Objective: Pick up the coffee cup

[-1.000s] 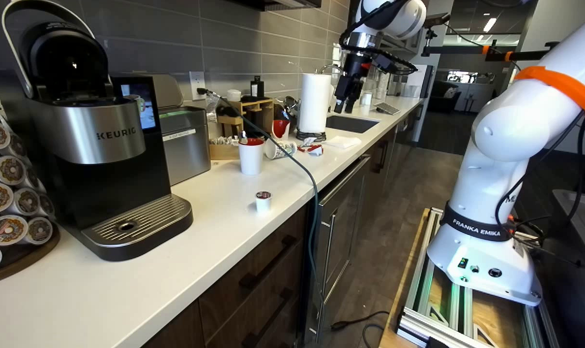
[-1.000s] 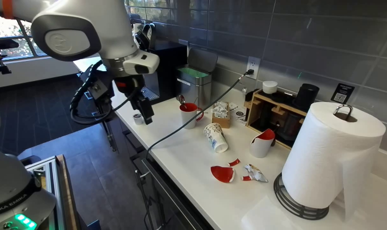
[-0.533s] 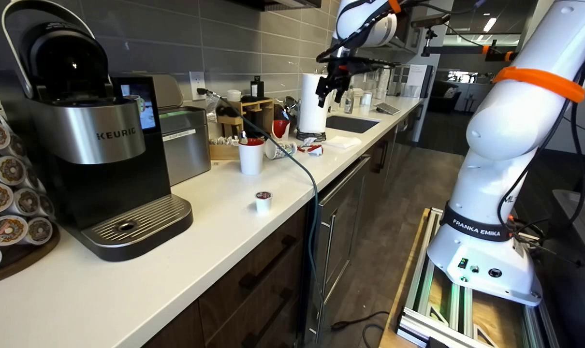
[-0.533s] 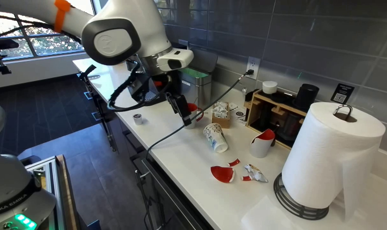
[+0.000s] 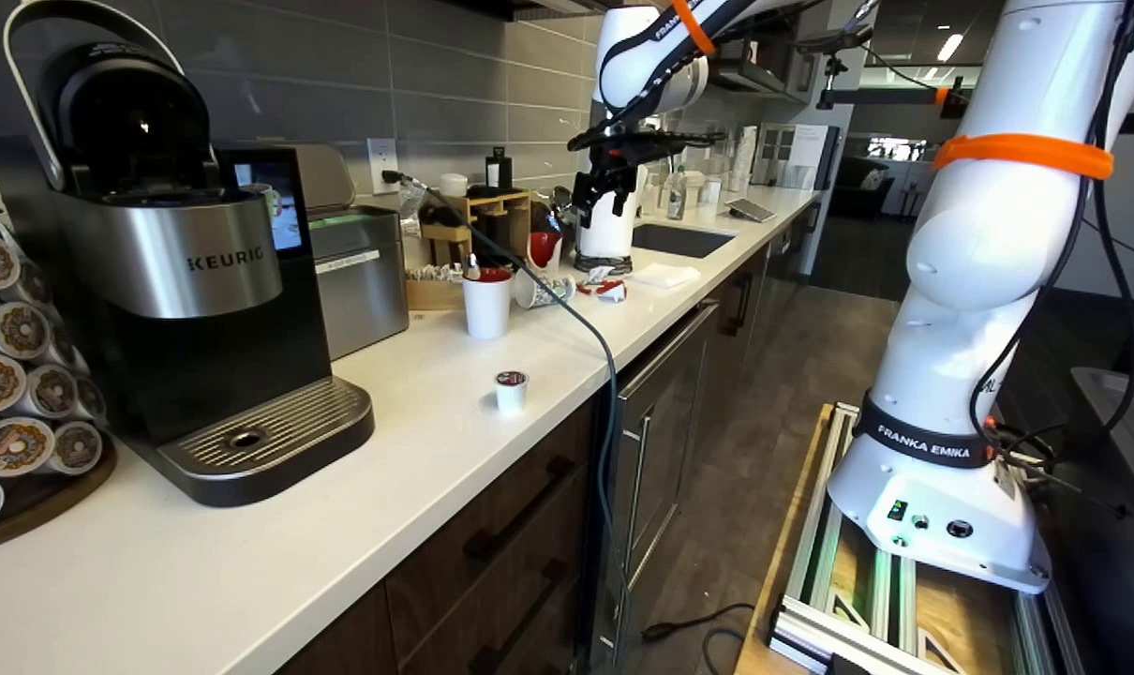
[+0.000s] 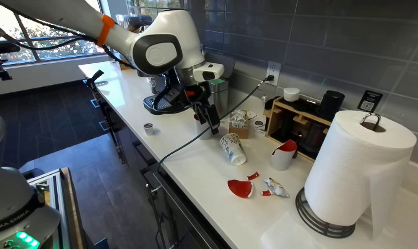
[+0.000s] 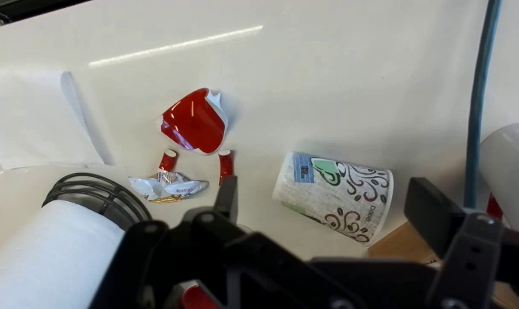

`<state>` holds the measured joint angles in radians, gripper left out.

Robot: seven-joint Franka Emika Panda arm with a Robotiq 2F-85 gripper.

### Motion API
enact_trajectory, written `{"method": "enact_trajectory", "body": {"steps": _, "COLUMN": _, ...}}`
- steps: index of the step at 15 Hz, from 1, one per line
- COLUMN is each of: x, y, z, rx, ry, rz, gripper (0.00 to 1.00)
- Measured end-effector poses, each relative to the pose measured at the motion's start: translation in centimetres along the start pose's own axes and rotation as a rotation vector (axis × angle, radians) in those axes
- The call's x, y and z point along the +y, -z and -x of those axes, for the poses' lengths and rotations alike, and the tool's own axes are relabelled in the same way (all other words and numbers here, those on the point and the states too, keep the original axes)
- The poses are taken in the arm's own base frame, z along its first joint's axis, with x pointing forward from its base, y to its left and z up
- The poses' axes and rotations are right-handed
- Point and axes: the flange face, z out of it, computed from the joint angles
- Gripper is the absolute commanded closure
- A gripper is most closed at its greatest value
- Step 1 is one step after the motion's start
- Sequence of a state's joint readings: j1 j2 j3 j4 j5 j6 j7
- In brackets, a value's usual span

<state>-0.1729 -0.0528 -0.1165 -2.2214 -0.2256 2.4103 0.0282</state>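
Note:
The coffee cup is a paper cup with brown swirls and a green print, lying on its side on the white counter. It shows in both exterior views [image 5: 545, 292] [image 6: 233, 149] and in the wrist view [image 7: 334, 197]. My gripper [image 7: 324, 191] is open and empty, also seen in both exterior views [image 5: 602, 212] [image 6: 210, 122]. It hangs above the counter, apart from the cup. In the wrist view the cup appears between the two spread fingers, its rim toward the right finger. The whole cup side is visible there; its opening is not.
A white-and-red mug [image 6: 202, 130] stands beside the cup. A cable [image 6: 191, 141] crosses the counter. A broken mug [image 6: 281, 159], a red shard [image 6: 240, 188], a wrapper [image 6: 276, 187], a paper towel roll [image 6: 361, 169] and a small box [image 6: 239, 132] are nearby.
My gripper has moved across the counter toward the wall and the paper cup, and turned, with its fingers now seen spread. The cup and the other objects have not moved.

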Motion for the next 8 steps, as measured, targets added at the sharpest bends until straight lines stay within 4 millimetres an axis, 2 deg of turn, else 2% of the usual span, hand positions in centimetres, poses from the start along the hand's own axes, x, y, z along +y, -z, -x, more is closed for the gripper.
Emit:
{"method": "enact_trajectory", "body": {"steps": 4, "x": -0.2, "y": -0.1, "z": -0.9, "rx": 0.010, "ry": -0.122, "rz": 0.041, "gripper": 0.00}}
{"method": "enact_trajectory", "body": {"steps": 8, "x": -1.4, "y": -2.1, "z": -4.4, "rx": 0.026, "ry": -0.268, "rz": 0.148, "gripper": 0.00}}
